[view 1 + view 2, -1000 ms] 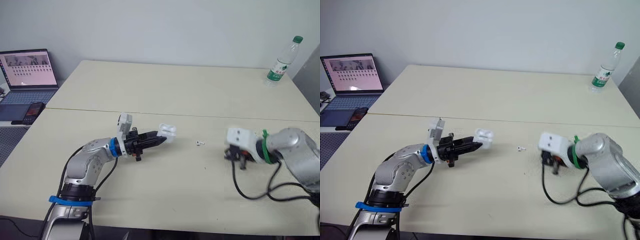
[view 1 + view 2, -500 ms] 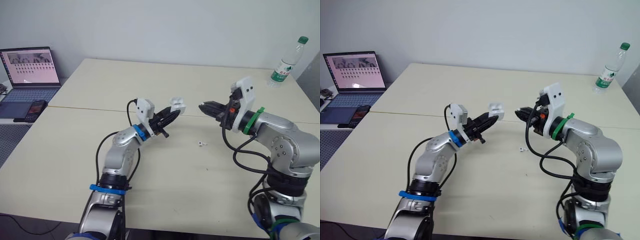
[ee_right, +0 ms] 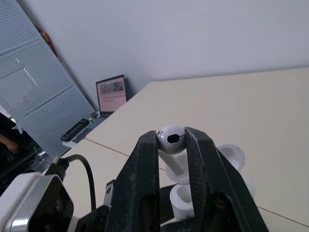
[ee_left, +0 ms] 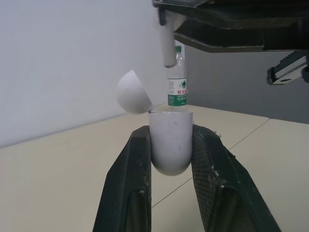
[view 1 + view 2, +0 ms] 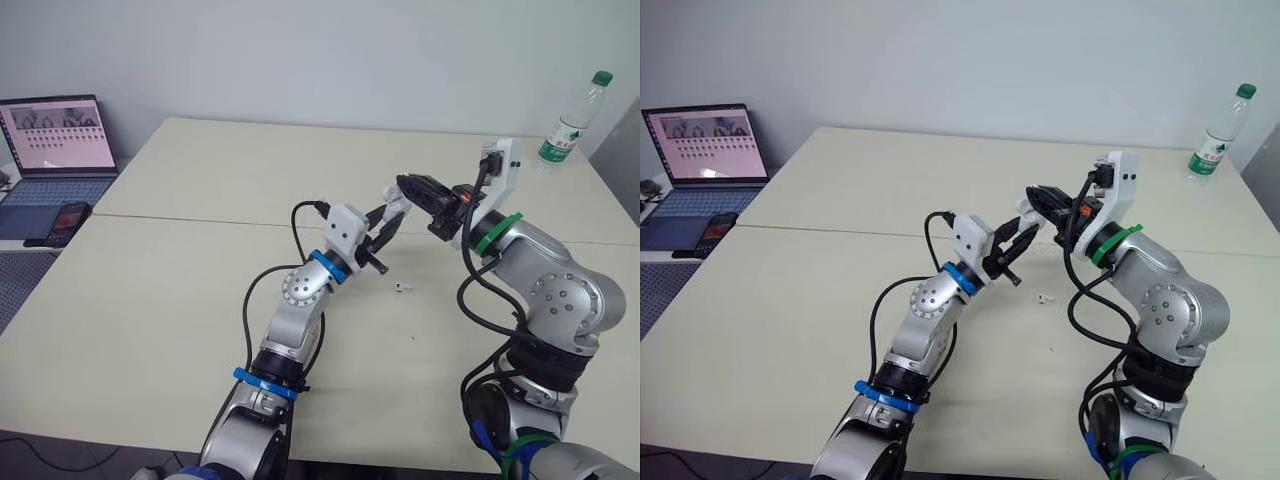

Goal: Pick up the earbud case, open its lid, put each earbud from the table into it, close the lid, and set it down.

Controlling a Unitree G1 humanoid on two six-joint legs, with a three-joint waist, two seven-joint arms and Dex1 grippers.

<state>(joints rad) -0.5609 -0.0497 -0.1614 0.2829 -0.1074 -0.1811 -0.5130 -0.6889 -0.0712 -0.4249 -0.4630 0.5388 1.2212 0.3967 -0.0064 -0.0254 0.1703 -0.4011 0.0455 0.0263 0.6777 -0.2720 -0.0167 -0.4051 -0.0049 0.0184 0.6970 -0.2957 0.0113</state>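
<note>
status: insertion of the 1st earbud, not yet seated.

findings: left gripper (image 4: 170, 134) pinches the earbud case (image 4: 170, 147) by its sides between its 2 fingers. the case is upright, mouth up, raised clear of the table (image 5: 180, 320). its lid (image 4: 133, 92) is swung open and back on the hinge, to one side of the mouth. right gripper (image 3: 171, 136) has its jaws pressed on the head of an earbud (image 3: 172, 145), stem pointing down. in the left wrist view the stem hangs just above the case mouth, apart from it and roughly centred. in the right wrist view the case's sockets sit under the stem. the 2nd earbud (image 5: 402, 287) lies on the table below the 2 raised grippers, well apart from both.

assessment: case lifted and lid open. 0 earbuds seated, as far as can be told.

recommendation: line the stem up with 1 socket, not the divider, before descending. lower straight and slowly, since the case is held by smooth curved sides and a sideways push could twist it in the grip. avoid the open lid so it is not knocked shut. release only once the head sits flush. whether this earbud matches the nearer socket cannot be told.
</note>
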